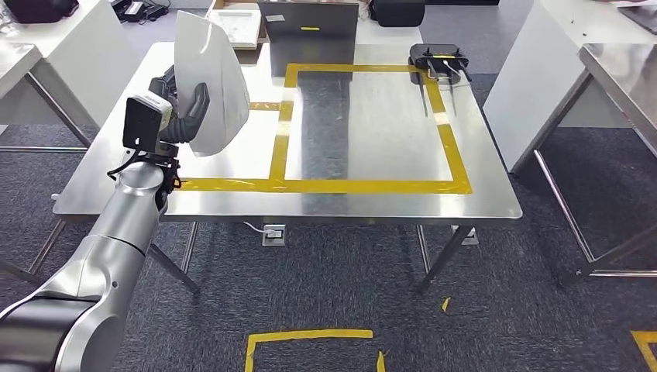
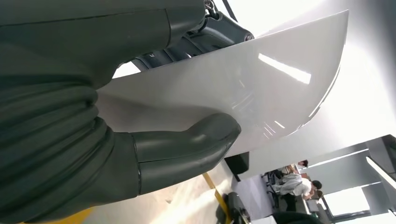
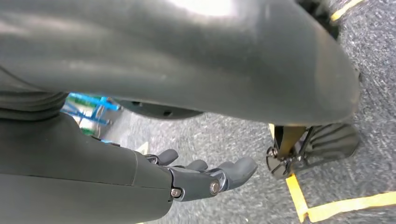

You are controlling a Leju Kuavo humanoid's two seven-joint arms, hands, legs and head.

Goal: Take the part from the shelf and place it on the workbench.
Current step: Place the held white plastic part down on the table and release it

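Observation:
The part is a large white curved panel (image 1: 211, 81), held upright above the left side of the steel workbench (image 1: 372, 198). My left hand (image 1: 182, 108) grips it from the left edge, thumb across its near face. In the left wrist view the thumb (image 2: 187, 151) presses on the glossy white panel (image 2: 261, 88), with the darker fingers behind it. My right hand (image 3: 205, 177) hangs low over grey carpet, fingers loosely extended and holding nothing.
Yellow tape (image 1: 372, 186) outlines a rectangle on the workbench. A black device (image 1: 439, 60) sits at the far right corner, a dark grey open laptop at the far edge. White tables stand left and right; yellow tape marks (image 1: 310, 337) lie on the carpet.

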